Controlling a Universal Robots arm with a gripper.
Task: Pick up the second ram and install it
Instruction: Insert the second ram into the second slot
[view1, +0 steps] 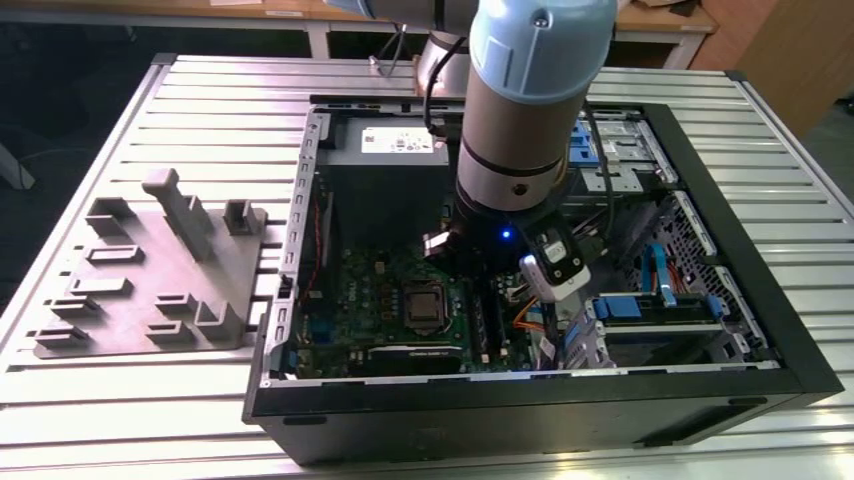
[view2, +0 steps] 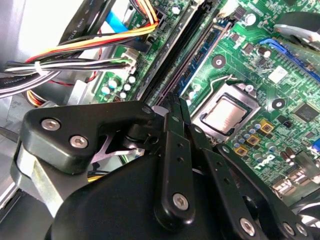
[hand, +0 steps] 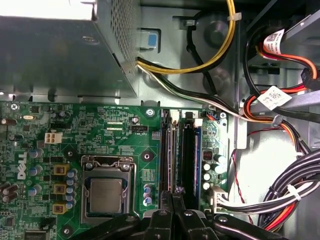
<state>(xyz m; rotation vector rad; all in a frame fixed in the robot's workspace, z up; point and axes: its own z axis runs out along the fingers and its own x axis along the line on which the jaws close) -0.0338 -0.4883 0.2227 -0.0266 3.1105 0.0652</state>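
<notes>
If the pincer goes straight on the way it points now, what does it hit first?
Most likely the memory slot nearer the CPU: the pincer points down onto it. The gap between them is unclear.

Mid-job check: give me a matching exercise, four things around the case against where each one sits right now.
Things:
1. gripper
2. processor
3. grey fixture
4. yellow cable

Places:
A. on the table, outside the case
B. over the memory slots
C. socketed on the motherboard
D. running from the power supply

Pairs: 1-B, 2-C, 3-A, 4-D
</notes>
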